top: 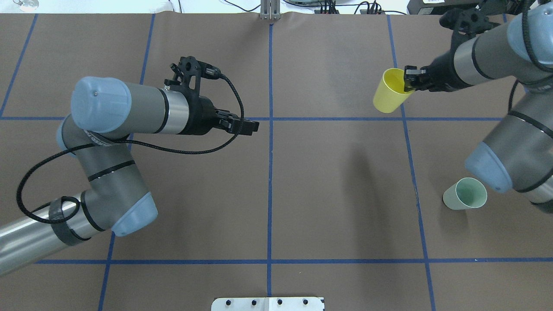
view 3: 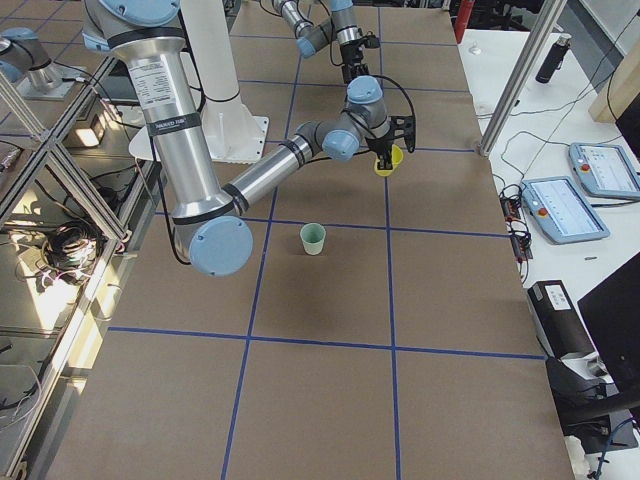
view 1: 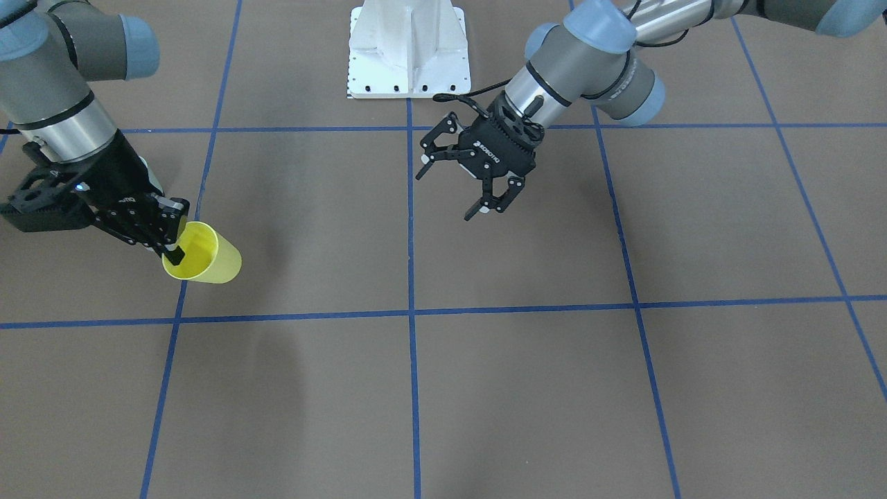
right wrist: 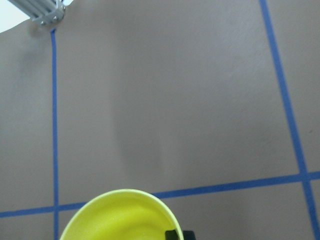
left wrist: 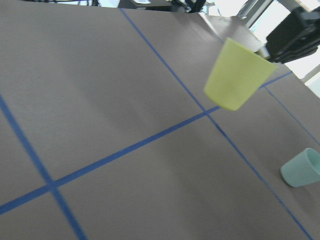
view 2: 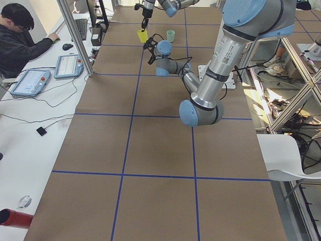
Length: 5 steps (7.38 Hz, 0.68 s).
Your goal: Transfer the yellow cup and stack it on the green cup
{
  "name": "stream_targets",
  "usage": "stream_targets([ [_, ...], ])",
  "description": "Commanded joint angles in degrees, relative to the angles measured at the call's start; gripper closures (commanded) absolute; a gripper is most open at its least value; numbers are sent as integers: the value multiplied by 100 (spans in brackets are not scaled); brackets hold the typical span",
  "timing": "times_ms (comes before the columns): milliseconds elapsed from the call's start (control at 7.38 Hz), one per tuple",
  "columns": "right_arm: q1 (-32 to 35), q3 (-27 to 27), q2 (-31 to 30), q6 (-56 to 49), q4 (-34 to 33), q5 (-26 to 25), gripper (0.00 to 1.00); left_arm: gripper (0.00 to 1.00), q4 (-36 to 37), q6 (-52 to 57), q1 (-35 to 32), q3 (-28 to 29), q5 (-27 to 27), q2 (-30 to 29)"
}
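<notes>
The yellow cup (top: 389, 93) hangs tilted above the table at the far right, and my right gripper (top: 410, 80) is shut on its rim with one finger inside. The front view shows the same grip (view 1: 173, 242) on the yellow cup (view 1: 208, 258); its rim fills the bottom of the right wrist view (right wrist: 120, 217). The green cup (top: 465, 194) stands upright on the table nearer the robot, partly under my right arm's elbow. My left gripper (view 1: 447, 196) hovers open and empty near the table's middle, far from both cups. Its wrist camera sees the yellow cup (left wrist: 235, 75) and the green cup (left wrist: 302, 170).
Blue tape lines (top: 270, 172) divide the brown table into squares. The white robot base (view 1: 409, 55) stands at the robot's edge. A person (view 2: 20, 40) sits at a desk with tablets (view 2: 30, 80) beyond the table's far edge.
</notes>
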Motion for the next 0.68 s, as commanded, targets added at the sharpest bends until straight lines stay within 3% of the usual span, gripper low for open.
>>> stream_targets([
  [0, 27, 933, -1382, -905, 6, -385, 100, 0, 2003, 38, -755, -504, -68, 289],
  [271, 19, 1410, -2079, -899, 15, -492, 100, 0, 2906, 822, -1495, -523, -349, 430],
  [542, -51, 1491, -2589, -881, 137, -413, 100, 0, 2952, 1355, -1813, -505, -499, 746],
])
